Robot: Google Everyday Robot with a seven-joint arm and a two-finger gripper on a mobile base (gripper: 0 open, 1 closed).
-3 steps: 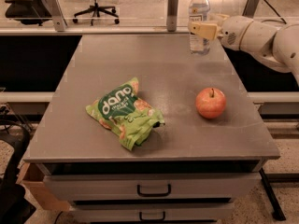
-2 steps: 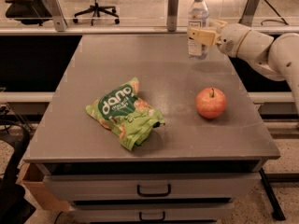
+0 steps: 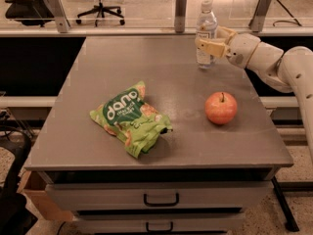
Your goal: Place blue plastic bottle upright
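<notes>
The blue plastic bottle [image 3: 206,29] is a small clear bottle with a white cap and a pale label. It stands upright at the far right of the grey table [image 3: 98,72], its base at or just above the tabletop. My gripper [image 3: 213,42] reaches in from the right on a white arm and is shut around the bottle's middle, with one tan finger [image 3: 209,47] across its front.
A red apple [image 3: 221,107] lies on the right side of the table, nearer than the bottle. A green snack bag [image 3: 131,118] lies in the middle left. The table has drawers in front. Rail posts and office chairs stand behind.
The gripper and the bottle have moved slightly down, and the bottle has stayed upright.
</notes>
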